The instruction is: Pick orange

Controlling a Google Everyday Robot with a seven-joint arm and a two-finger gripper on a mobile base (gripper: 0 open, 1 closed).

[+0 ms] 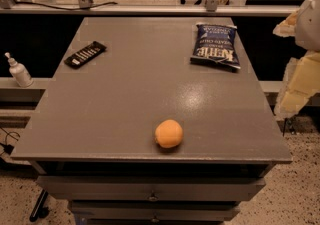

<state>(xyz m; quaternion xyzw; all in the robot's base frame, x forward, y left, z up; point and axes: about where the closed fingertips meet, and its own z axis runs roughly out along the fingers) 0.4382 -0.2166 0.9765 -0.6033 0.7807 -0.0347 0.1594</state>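
The orange (169, 133) is a small round fruit lying on the grey table top (130, 94), near the front edge and slightly right of centre. My gripper (299, 76) shows as pale yellow and white parts at the right edge of the view, beyond the table's right side. It is raised and well apart from the orange, up and to its right. Nothing touches the orange.
A blue chip bag (215, 46) lies at the back right of the table. A black remote (85, 54) lies at the back left. A white pump bottle (19, 71) stands on a ledge to the left. Drawers sit under the table's front edge.
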